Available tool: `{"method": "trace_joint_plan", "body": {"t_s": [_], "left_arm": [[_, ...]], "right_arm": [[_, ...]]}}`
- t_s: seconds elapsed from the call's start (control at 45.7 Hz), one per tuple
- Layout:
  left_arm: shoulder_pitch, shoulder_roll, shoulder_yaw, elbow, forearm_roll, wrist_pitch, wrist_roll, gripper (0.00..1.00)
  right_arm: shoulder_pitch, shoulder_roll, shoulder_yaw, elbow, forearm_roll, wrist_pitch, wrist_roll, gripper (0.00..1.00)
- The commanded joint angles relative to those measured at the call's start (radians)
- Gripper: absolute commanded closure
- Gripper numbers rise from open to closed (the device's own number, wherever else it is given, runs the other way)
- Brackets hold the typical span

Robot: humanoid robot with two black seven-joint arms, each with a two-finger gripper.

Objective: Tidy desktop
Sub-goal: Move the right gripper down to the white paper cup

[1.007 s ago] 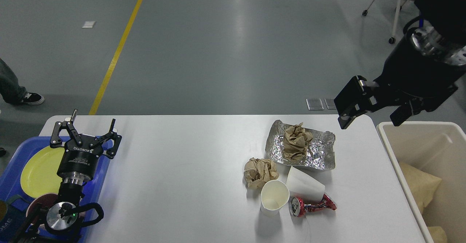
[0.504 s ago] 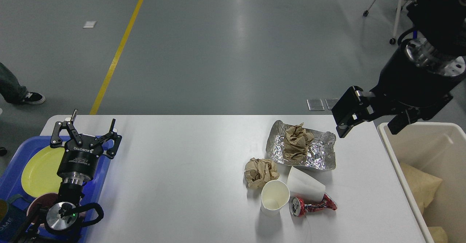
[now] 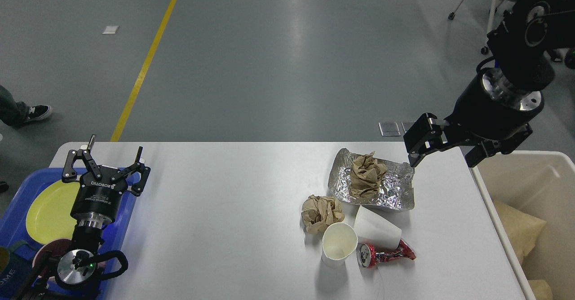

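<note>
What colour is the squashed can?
Red and silver: the squashed can shows best in the head view.

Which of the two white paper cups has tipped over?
The paper cup nearer the foil tray is tipped, lying on its side on the desktop against the crushed red can. The other cup stands upright, its open mouth showing.

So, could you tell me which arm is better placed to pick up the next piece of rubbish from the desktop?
The right. The right gripper hangs open beside the foil tray and the cream bin. The left gripper is over the blue tray, across the desktop from the rubbish.
</note>
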State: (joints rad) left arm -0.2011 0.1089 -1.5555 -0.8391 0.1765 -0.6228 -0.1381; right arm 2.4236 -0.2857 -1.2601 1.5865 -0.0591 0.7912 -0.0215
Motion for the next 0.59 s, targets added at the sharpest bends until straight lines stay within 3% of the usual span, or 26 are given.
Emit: {"method": "trace_joint_plan", "body": {"t_s": [0.0, 0.175, 0.416, 0.569], "left_arm": [[0.0, 0.0, 0.0, 0.0, 0.0, 0.0, 0.0, 0.04], [0.0, 0.0, 0.0, 0.0, 0.0, 0.0, 0.0, 0.04], [0.0, 0.0, 0.0, 0.0, 0.0, 0.0, 0.0, 0.04], [0.0, 0.0, 0.0, 0.0, 0.0, 0.0, 0.0, 0.04]], "right_arm": [[-0.063, 0.016, 0.045, -0.002, 0.053, -0.009, -0.001, 0.0], [-0.202, 0.052, 0.11, -0.003, 0.058, -0.11, -0.003, 0.0], [-0.422, 0.094, 0.162, -0.033, 0.061, -0.378, -0.003, 0.03], [-0.508, 0.122, 0.165, -0.08, 0.073, -0.417, -0.003, 0.03]]}}
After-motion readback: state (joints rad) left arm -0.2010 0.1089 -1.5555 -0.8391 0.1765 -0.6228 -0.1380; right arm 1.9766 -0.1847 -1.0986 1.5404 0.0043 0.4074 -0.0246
